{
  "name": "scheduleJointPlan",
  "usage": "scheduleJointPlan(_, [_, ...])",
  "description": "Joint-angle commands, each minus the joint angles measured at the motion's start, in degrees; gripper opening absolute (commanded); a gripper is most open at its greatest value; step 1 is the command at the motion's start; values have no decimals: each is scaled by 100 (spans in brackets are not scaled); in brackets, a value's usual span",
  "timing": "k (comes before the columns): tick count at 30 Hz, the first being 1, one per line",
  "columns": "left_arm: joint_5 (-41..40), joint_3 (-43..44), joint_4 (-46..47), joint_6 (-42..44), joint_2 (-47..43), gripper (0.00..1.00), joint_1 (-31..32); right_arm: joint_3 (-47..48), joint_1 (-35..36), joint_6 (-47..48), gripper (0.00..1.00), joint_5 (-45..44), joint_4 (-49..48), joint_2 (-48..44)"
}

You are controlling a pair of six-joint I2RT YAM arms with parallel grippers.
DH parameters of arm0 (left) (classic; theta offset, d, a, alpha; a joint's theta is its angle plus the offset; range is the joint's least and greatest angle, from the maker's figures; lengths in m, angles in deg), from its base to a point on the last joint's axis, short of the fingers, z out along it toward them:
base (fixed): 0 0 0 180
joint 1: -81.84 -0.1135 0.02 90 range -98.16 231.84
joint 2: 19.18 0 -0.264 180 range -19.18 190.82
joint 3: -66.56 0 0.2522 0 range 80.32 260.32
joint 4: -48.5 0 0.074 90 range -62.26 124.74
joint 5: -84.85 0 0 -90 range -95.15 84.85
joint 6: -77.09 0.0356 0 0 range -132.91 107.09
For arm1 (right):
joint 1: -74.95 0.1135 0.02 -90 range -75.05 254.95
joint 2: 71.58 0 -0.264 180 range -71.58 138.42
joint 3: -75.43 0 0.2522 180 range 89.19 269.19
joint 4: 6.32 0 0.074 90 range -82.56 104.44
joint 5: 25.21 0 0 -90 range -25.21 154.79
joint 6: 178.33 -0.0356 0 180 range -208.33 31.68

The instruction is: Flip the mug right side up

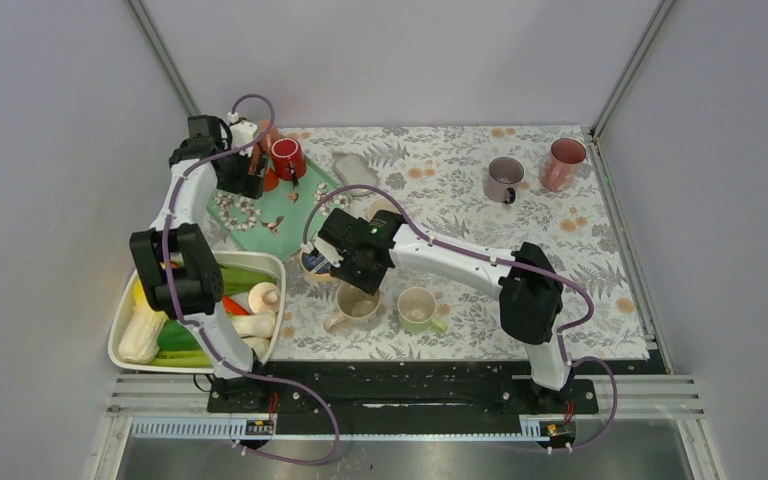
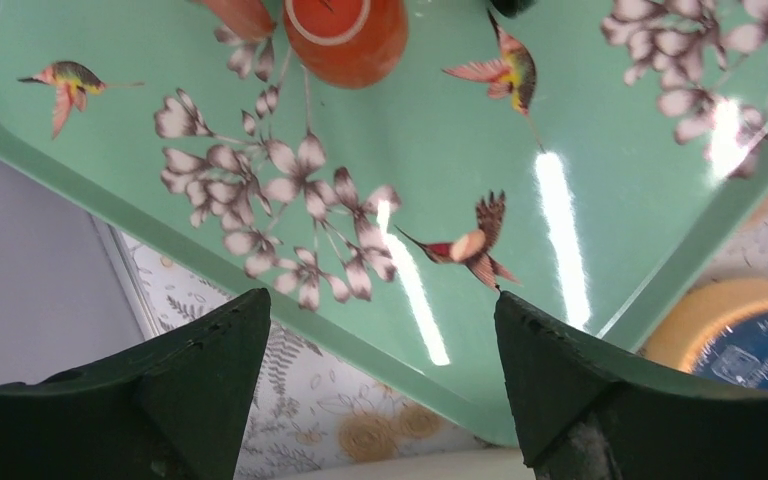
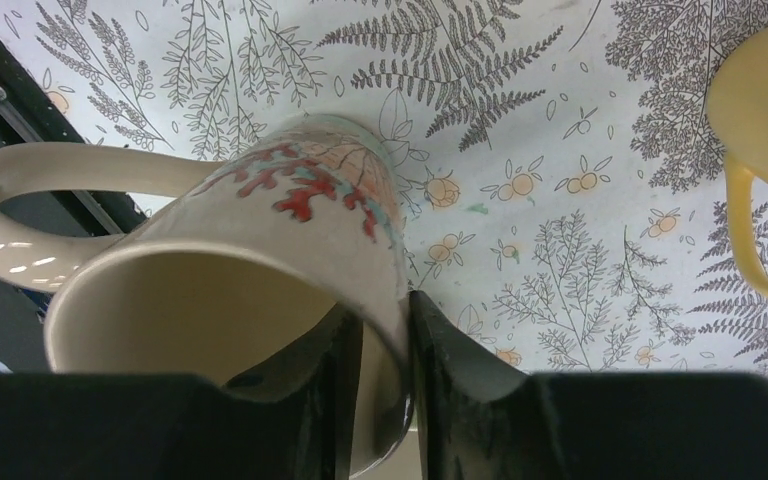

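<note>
A cream mug point(image 1: 356, 307) with a red and teal pattern stands near the front of the patterned cloth, mouth up, handle to the left. My right gripper point(image 1: 358, 285) is opening at its rim: in the right wrist view the rim wall point(image 3: 385, 330) is between one finger inside the mug and one outside, and the mug point(image 3: 230, 250) looks tilted. My left gripper point(image 2: 380, 330) is open and empty, hovering over the green tray point(image 2: 440, 170) at the back left point(image 1: 250, 175).
A pale green mug point(image 1: 418, 308) stands just right of the cream mug. A red mug point(image 1: 287, 157) and orange items sit on the tray. A purple mug point(image 1: 504, 179) and pink cup point(image 1: 564, 163) stand at the back right. A white tub point(image 1: 125, 315) of vegetables is front left.
</note>
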Motion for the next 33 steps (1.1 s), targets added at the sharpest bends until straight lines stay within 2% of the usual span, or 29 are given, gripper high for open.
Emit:
scheduleJointPlan(1, [-287,752,307,213,499,85,-5,273,102,-40,35,129,-210,-243])
scheduleJointPlan(5, [-185,1056,402,-76,803,85,166,264,122,-29,44,233,-214,-355])
scheduleJointPlan(11, [-435,1154,995,-695,1207,89,843,70,120,-29,56,345,-340,-956])
scheduleJointPlan(17, [-900,2364,645,-1737,2430,89,962,-439,124,-32,62,92,-678,-1779])
scheduleJointPlan(21, [-1152,2833,492,-2022,2835,79,956,-686,119,12,63,-288,-749,-2055])
scheduleJointPlan(28, [-1426,3020,411,-2161,3115,63,1130,-745,120,71,63,-306,-746,-2169])
scheduleJointPlan(33, [-1616,3170,369,-2136,3327,44,1134,-840,122,133,63,-292,-751,-2268])
